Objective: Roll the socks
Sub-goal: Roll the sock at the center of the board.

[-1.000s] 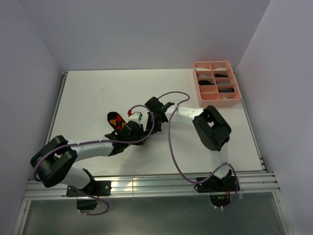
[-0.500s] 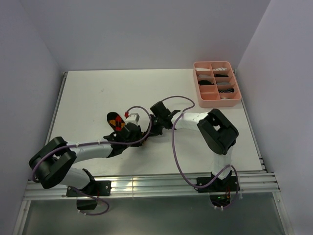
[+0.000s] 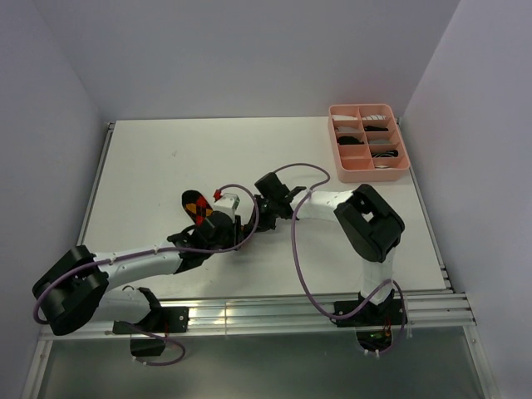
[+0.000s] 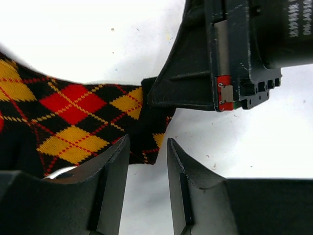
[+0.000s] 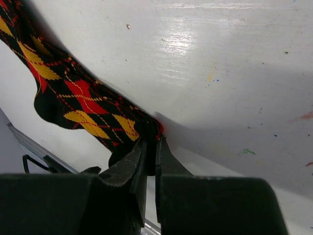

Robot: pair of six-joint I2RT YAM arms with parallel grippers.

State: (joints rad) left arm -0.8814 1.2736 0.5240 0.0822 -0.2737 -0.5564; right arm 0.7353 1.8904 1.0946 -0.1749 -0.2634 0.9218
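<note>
Argyle sock [image 3: 197, 204] lies at 9 o'clock of table centre. Right gripper [image 5: 150, 147] is pinched tight on its 4 o'clock end. Left gripper [image 4: 146, 161] has just parted its jaws and holds nothing, hovering over that same end. Probably a regrasp; the roll looks unstarted.

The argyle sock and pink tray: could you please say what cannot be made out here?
- Top view: the black fabric sock with red-yellow argyle diamonds is mostly hidden under the left arm.
- Top view: the contents of the pink plastic compartment tray are too small to identify.
- Left wrist view: the sock runs off the left edge, partly behind the left claw.
- Right wrist view: the right claw hides the pinched tip.
</note>
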